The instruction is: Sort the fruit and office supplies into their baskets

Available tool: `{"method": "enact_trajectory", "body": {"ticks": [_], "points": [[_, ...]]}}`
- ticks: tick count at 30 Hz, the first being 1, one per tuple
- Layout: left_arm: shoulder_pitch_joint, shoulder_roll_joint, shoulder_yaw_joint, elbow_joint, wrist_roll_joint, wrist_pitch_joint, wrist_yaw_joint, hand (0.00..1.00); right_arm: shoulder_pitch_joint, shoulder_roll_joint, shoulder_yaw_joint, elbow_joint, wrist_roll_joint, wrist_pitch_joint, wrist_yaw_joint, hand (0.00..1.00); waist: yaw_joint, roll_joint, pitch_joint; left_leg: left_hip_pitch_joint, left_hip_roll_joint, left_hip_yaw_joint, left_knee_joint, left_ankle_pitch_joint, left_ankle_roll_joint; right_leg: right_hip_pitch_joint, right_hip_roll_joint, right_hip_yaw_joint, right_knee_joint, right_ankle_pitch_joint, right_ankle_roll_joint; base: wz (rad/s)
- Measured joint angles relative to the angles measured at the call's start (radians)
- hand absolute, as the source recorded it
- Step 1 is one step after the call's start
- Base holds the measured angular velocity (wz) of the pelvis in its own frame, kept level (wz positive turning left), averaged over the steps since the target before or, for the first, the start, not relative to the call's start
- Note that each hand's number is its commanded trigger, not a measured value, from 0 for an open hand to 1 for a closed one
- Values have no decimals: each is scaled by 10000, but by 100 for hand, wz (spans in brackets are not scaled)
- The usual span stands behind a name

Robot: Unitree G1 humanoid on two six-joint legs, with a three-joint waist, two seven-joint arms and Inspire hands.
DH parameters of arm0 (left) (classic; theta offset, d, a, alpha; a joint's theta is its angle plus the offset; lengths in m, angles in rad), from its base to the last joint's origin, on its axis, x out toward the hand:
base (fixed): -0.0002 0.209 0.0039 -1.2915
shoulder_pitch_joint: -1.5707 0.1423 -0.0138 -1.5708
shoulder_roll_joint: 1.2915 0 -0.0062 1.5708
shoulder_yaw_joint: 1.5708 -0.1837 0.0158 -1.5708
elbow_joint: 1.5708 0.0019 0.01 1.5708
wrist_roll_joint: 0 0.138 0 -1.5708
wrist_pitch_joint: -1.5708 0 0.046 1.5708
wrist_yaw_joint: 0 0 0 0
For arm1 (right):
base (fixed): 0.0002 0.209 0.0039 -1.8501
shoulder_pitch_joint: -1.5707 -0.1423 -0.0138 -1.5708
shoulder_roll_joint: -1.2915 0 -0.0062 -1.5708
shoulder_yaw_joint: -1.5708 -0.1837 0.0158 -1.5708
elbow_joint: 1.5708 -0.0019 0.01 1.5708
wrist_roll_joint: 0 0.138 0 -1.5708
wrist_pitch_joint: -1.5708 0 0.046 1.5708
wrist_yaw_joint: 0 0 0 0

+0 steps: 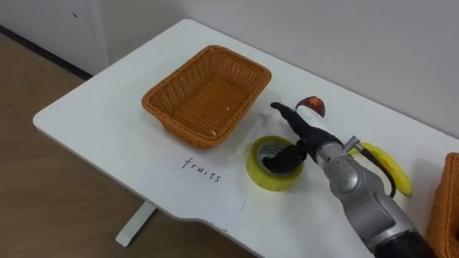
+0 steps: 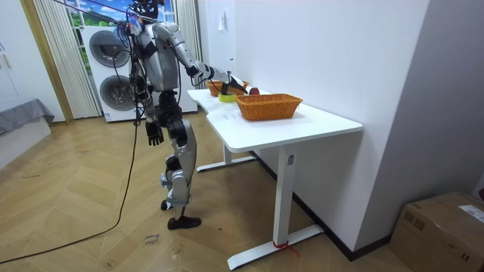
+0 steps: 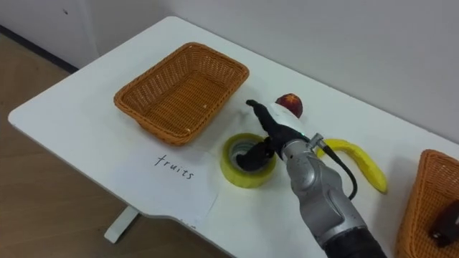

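Stands at the edge of a white rectangular table (image 1: 93, 122), right arm stretched over it. Reaches with the open right hand (image 1: 310, 135) for a yellow roll of tape (image 1: 258, 175): dark fingers (image 1: 283, 159) curled over the wall into the core, one digit straight out toward a small red round fruit (image 1: 313, 106). Roll lying flat on the table, just beside an orange-brown rectangular wicker basket (image 1: 172, 122) and a white paper sheet (image 1: 215, 190) with a handwritten label. Yellow banana (image 1: 391, 168) just behind the forearm, second wicker basket (image 1: 445, 208) at the right. Hangs the left hand (image 2: 155, 136) by the hip, open.
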Motion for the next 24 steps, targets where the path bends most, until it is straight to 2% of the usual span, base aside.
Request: {"method": "enact_trajectory", "body": {"ticks": [7,8,9,13,24], "points": [[4,1,-8,-68,-1,277,-116,0,-244,-11,-28,294,48,384,663,1,1,1,0,17,-1,-93,-5,-1,-1,35,5,9,21,4,1,1],[-6,1,-9,-67,0,282,-143,0,-267,-13,-28,294,42,424,821,61,8,1,0,25,-2,-95,-5,-1,-1,39,6,12,20,5,2,0],[-7,1,-8,-60,6,290,-169,0,-291,-13,-31,278,-1,444,1006,100,7,1,0,36,-3,-118,-5,-1,-1,51,7,5,19,6,1,0],[-44,0,-9,-55,8,323,-244,0,-360,-54,-47,269,-33,618,1552,100,10,0,0,77,-5,-154,-5,-1,-2,95,6,-64,20,6,2,0],[-417,10,-10,-55,22,463,-352,0,-564,-71,-33,190,-962,802,1552,100,150,-1,0,82,-4,-155,-15,-3,-2,103,5,-100,18,8,4,0]]}}
